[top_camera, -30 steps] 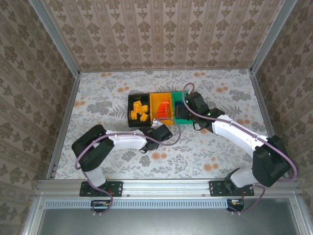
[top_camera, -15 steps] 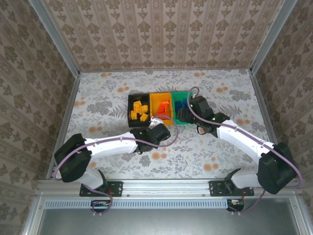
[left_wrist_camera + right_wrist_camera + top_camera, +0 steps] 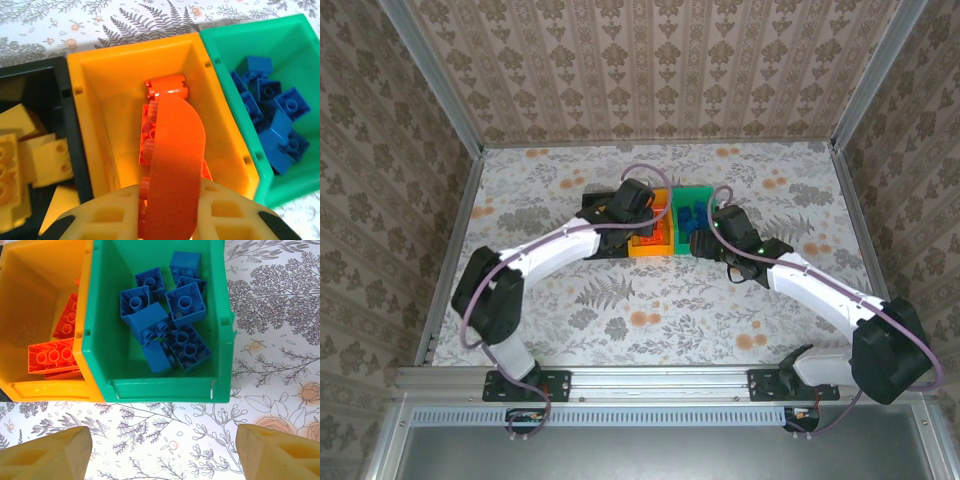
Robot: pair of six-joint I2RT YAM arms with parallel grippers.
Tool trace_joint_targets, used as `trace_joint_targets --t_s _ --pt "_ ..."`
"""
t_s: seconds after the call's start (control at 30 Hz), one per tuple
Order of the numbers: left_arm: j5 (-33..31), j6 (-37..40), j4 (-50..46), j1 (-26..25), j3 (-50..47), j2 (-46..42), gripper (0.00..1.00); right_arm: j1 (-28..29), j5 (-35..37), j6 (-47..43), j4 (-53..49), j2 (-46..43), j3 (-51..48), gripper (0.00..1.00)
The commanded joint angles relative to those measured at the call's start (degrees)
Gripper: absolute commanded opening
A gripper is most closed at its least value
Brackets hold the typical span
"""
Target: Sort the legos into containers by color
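The left tool [image 3: 170,212] was clamped on a curved red-orange lego [image 3: 172,160], held above the orange bin [image 3: 107,95]. The right tool [image 3: 162,452] stood wide open and empty over the desk [image 3: 270,315], just beside the green bin [image 3: 160,390] holding blue legos [image 3: 150,322].

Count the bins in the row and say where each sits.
3: the black bin at the left end, the orange-yellow bin in the middle, the green bin at the right end.
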Motion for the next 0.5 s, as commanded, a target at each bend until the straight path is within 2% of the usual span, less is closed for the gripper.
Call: trace_joint_targets --t_s 0.0,0.1,0.17,0.3,0.47 --pt "4.68 0.76 0.39 1.51 4.16 3.74 0.24 -0.34 1.03 0.68 0.09 -1.71 -0.48 0.77" --pt "4.13 1.06 -0.74 2.56 7.62 7.22 0.26 -0.43 0.78 0.84 0.43 -1.8 -0.68 0.77" --pt "3.83 1.18 -1.36 2.86 9.41 8.66 0.31 -0.42 0.43 0.86 0.54 -1.8 -0.66 0.78" --pt "3.21 1.4 -2.17 2.91 11.21 8.25 0.55 -0.43 0.42 0.97 0.29 -2.23 -0.31 0.78" --pt "1.49 1.81 -0.87 2.57 7.76 0.79 0.84 -0.38 0.66 1.08 0.09 -3.65 -0.13 0.79"
